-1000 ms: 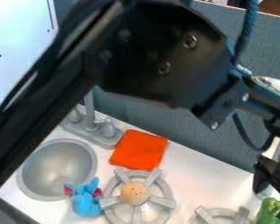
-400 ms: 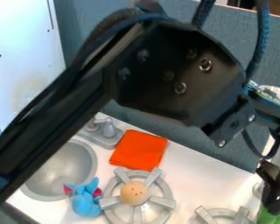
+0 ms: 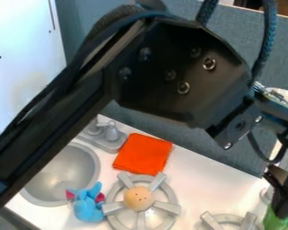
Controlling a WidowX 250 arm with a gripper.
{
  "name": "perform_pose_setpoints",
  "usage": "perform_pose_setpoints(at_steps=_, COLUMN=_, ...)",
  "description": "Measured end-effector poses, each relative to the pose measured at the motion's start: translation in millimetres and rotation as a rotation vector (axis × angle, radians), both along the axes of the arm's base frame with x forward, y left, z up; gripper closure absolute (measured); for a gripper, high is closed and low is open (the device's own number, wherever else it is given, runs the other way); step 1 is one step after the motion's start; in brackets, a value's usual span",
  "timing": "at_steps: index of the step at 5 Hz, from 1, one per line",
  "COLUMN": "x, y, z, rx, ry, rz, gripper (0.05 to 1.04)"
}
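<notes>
Left: blue plush elephant (image 3: 89,209), pink-eared, at the sink (image 3: 80,161) edge, seemingly propped by the rim. Orange cloth (image 3: 143,154) folded, so it lies flat. Toy bun (image 3: 138,198) centred on the left burner (image 3: 165,207), probably steadied by its spokes. Far right, beside the right burner (image 3: 231,218): I have my gripper (image 3: 282,204) pointing down, at the green toy's (image 3: 276,221) top; wide or narrow, gripping or not, I cannot tell. Toy: bright green, rounded, partly hidden.

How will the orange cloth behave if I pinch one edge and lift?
The orange cloth looks like thin fabric, so it will probably be light and droop. It appears folded into a flat square, so it may well open out. Pushed, it would likely slide or bunch on the white counter.
</notes>
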State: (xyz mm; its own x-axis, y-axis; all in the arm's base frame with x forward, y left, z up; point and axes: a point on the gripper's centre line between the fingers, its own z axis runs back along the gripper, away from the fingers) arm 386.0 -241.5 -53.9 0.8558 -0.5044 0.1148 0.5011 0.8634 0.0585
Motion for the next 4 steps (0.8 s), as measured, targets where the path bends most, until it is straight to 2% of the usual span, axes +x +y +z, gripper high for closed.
perform_pose_setpoints(at_steps=1, x=-7.6, y=-0.9, z=22.2, rx=-0.055, ry=-0.026, rz=0.004, gripper=0.981)
perform_pose_setpoints(at_steps=2, x=-16.0, y=4.3, z=58.1, rx=-0.097, ry=-0.089, rz=-0.004, gripper=0.981)
perform_pose_setpoints(at_steps=3, x=-30.5, y=19.1, z=59.7, rx=-0.040, ry=-0.101, rz=-0.028, gripper=0.981)
perform_pose_setpoints(at_steps=4, x=-56.3, y=25.7, z=53.3, rx=0.036, ry=-0.062, rz=-0.060, gripper=0.981)
